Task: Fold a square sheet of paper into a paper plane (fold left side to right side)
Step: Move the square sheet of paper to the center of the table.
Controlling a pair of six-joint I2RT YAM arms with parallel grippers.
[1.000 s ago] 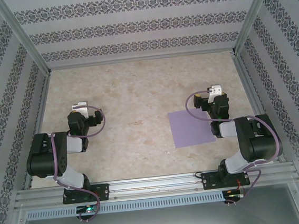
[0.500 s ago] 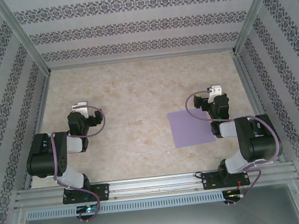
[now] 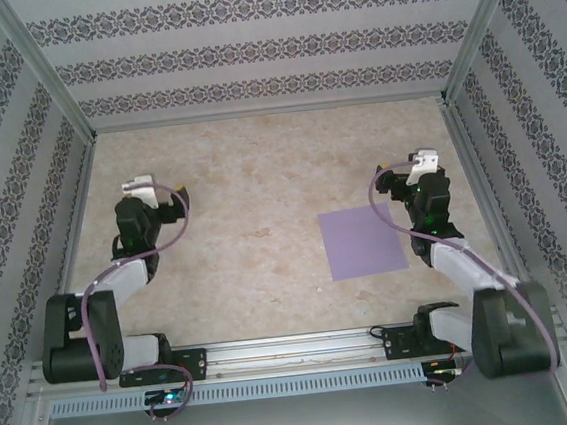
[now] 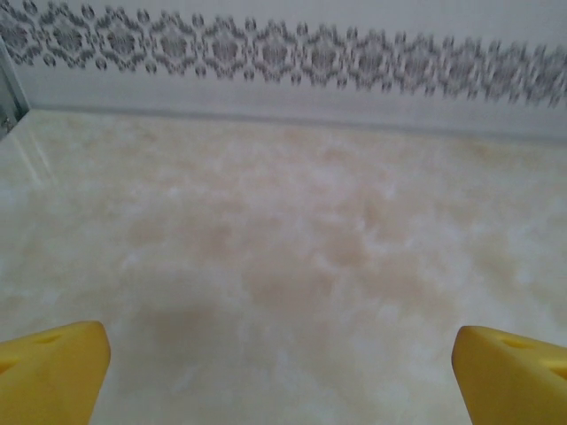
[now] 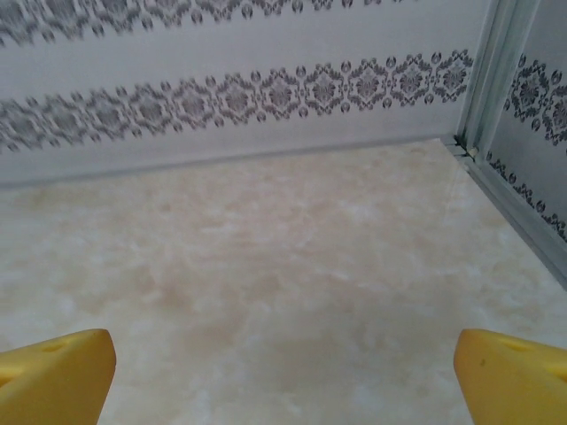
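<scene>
- While it lies flat on the table (image 3: 259, 165), the square sheet of paper (image 3: 363, 242) has no crease or lifted corner that I can see; it is a plain lavender square.
- The marbled beige table top is under the sheet on all sides, and nothing rests on the sheet.
- The right gripper (image 3: 415, 172) is just past the far right corner of the sheet and apart from it. Its jaws stand wide, and its two yellow fingertips (image 5: 55, 374) sit at the opposite lower corners of the right wrist view with only bare table between them. It holds nothing.
- The right arm's forearm (image 3: 459, 261) runs close along the right edge of the sheet, seen from above.
- The left gripper (image 3: 146, 193) is well apart from the sheet, far to its left. Its jaws are also spread wide, its yellow fingertips (image 4: 49, 370) are far from each other, and they hold nothing.
- The metal rail (image 3: 296, 347) with both arm bases is on the near side of the sheet.
- The patterned walls (image 3: 248, 50) with grey ornament bands close the table in on the far, left and right sides of the sheet.
</scene>
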